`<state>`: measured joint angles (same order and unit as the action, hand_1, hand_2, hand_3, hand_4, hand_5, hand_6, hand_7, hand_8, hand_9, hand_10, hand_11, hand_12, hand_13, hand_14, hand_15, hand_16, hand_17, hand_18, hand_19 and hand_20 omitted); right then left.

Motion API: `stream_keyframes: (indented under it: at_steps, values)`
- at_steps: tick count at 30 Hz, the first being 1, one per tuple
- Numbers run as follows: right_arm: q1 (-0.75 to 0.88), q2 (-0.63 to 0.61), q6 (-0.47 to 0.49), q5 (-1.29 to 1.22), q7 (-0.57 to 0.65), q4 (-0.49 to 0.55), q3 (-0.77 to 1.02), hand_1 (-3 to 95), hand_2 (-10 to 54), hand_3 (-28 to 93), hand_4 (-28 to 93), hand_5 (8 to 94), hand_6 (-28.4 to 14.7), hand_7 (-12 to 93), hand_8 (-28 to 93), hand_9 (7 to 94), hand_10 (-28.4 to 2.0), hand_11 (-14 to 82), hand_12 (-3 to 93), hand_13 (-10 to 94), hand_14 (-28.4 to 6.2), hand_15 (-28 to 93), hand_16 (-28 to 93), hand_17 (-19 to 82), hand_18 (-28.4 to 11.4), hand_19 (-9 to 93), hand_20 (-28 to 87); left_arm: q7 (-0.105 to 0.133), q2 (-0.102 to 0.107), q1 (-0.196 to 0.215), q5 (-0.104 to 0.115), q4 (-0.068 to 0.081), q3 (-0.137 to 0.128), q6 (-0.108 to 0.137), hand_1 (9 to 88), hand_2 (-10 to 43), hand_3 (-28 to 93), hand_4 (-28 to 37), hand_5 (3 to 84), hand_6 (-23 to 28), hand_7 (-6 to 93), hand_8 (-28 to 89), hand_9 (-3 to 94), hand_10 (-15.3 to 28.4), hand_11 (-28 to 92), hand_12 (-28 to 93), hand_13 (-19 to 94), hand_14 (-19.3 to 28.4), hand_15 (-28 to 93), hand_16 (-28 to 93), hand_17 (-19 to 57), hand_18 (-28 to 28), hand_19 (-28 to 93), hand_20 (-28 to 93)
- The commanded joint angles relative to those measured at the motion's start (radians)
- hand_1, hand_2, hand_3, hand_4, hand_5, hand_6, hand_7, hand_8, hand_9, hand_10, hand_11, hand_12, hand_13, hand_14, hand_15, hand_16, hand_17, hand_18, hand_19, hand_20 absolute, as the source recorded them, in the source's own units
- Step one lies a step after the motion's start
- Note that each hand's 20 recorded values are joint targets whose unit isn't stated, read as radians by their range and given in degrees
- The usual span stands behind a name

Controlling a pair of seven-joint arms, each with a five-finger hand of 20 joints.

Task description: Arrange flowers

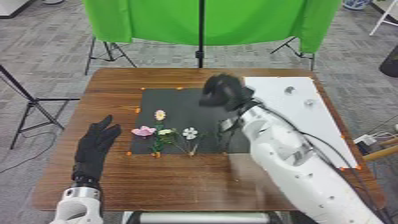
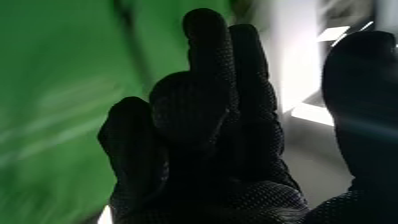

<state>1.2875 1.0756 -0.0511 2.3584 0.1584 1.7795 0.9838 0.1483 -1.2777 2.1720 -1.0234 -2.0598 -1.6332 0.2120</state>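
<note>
Black right hand, loosely open

The robot's left arm, at seven o'clock in the head view, has a rounded white shell with dark gaps. A silvery-grey collar joins it to the left hand, which wears a black glove. The right arm, at four o'clock, has smooth, curved white casings broken by dark recesses, with a black cable running along it. The right hand is gloved in black too; the wrist view shows fine, mesh-like texture on the fabric.
</note>
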Motion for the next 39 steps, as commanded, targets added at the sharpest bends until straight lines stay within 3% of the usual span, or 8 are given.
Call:
stream_keyframes:
  at_steps: [1,7,15,21,25,28,31,39]
  values:
    - [-0.108,-0.114,0.257,0.088,0.23,-0.087,0.222,32.0,-9.5,64,-13,61.6,-1.0,15,-8,69.4,-15.3,14.3,21.1,81,-6.5,63,35,58,-13.9,93,61,0.018,-0.003,0.018,0.001,0.002,0.0,0.005,17.3,1.0,65,-28.3,41.8,2.4,7.3,-6,44.1,12.1,14,15,34,14.6,10,4,5.9,12.2,5,19]
    - [-0.111,-0.081,0.426,0.13,0.3,-0.238,0.317,29.6,-9.5,62,-12,50.6,-5.1,7,-6,58.7,-19.3,7.7,19.1,78,-8.8,61,33,54,-15.8,93,56,0.021,-0.008,0.016,-0.003,0.001,0.004,-0.001,17.1,0.5,65,-28.3,41.8,2.3,7.4,-6,44.2,12.1,14,15,35,14.6,10,4,5.9,12.3,5,19]
    - [-0.095,-0.01,0.459,0.233,0.314,-0.405,0.381,30.7,-9.5,61,-12,47.7,0.4,9,-7,57.6,-19.3,7.9,18.9,78,-9.0,63,33,54,-16.3,93,55,0.036,-0.008,0.015,-0.003,0.0,0.008,0.008,17.3,0.6,65,-28.3,41.9,2.3,7.6,-6,44.2,12.0,14,15,35,14.6,10,4,6.0,12.3,5,19]
    - [-0.073,0.012,0.483,0.261,0.316,-0.46,0.399,33.7,-9.5,62,-13,50.7,1.2,11,-8,63.1,-18.5,9.7,19.2,80,-7.8,64,32,56,-15.2,93,56,0.07,-0.003,0.014,0.005,0.001,0.021,0.051,17.9,0.3,66,-28.2,42.0,2.4,7.7,-6,44.2,12.1,14,15,35,14.6,10,4,7.0,12.3,6,20]
    - [-0.046,0.02,0.39,0.28,0.284,-0.482,0.401,40.6,-9.5,63,-14,55.7,1.5,14,-9,69.4,-16.2,13.0,19.2,84,-5.3,63,31,59,-13.7,93,57,0.089,0.001,0.011,0.005,0.003,0.031,0.093,23.3,-5.8,67,-25.8,36.7,1.8,8.3,-6,38.9,10.9,13,15,35,14.3,10,4,9.6,13.0,10,24]
    - [-0.022,0.02,0.24,0.281,0.243,-0.505,0.397,46.3,-9.5,65,-17,62.9,1.9,18,-9,75.8,-14.0,16.4,19.2,87,-3.4,63,32,62,-12.2,93,58,0.092,-0.001,0.017,0.012,0.0,0.027,0.089,25.7,-7.8,66,-23.5,30.3,0.6,8.8,-6,34.9,9.8,12,16,35,13.8,10,4,10.1,13.3,11,25]
    - [-0.003,0.004,0.122,0.261,0.223,-0.486,0.382,59.8,-9.5,53,-16,72.6,0.6,21,7,87.8,-10.3,8.8,32.7,91,-2.1,62,33,66,-11.3,93,60,0.084,-0.002,0.019,0.008,-0.001,0.024,0.077,26.1,-8.1,66,-22.4,29.4,0.4,9.2,-6,34.6,9.7,12,16,35,13.8,10,4,9.6,13.1,10,24]
    - [0.004,-0.085,0.007,0.052,0.186,-0.227,0.224,63.6,-9.5,54,-15,78.6,-0.1,22,11,93.4,-8.0,7.6,37.9,94,-1.1,61,34,69,-10.6,93,61,0.068,-0.003,0.026,0.007,-0.002,0.018,0.054,25.5,-7.4,65,-22.1,32.1,0.9,9.1,-6,36.7,10.2,13,16,35,13.9,11,4,8.6,12.7,8,23]
